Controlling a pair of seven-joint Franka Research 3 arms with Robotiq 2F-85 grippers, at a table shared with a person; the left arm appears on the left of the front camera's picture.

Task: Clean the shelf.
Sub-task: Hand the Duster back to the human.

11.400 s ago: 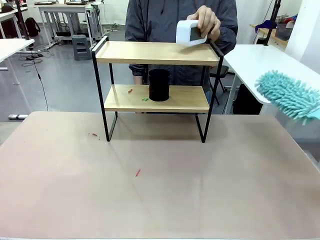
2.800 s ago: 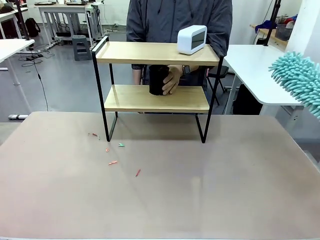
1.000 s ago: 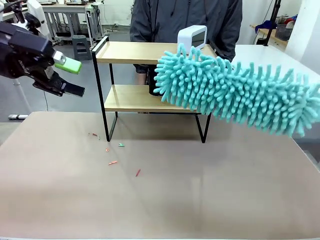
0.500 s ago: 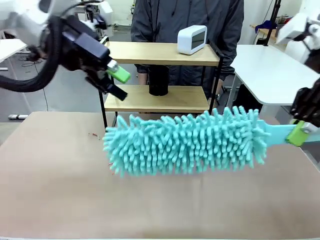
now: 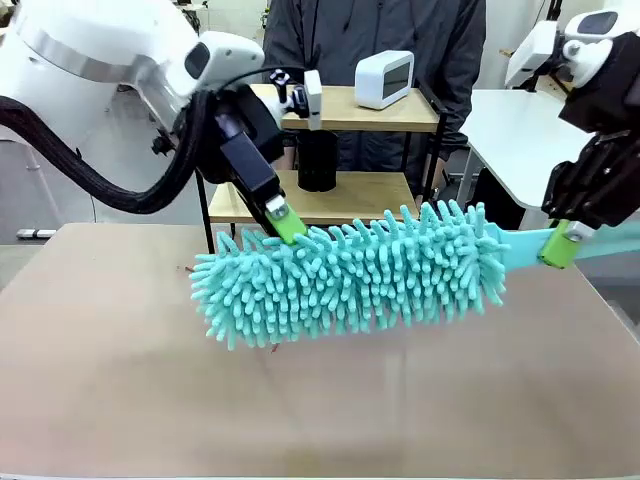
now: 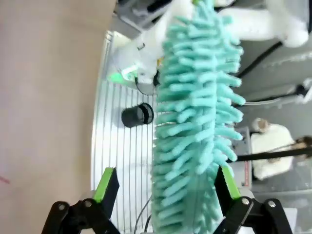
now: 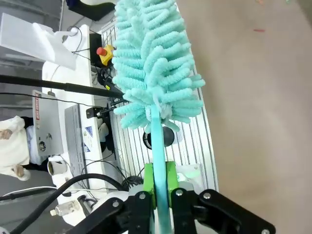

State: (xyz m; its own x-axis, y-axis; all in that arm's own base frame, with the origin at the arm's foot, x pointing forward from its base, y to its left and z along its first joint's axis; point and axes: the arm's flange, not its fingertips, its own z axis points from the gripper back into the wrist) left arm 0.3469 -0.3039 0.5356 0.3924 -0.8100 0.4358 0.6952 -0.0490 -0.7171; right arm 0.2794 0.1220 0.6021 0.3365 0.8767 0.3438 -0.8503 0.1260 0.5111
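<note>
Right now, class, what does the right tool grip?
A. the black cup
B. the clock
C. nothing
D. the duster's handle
D: in the right wrist view the right tool is shut on the thin handle of the duster.

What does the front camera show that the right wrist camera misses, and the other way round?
Front view: the shelf with a clock on top and a black cup below, a person behind, and the left gripper by the duster. Right wrist view: a red button. Both: the duster and the right gripper shut on its handle.
</note>
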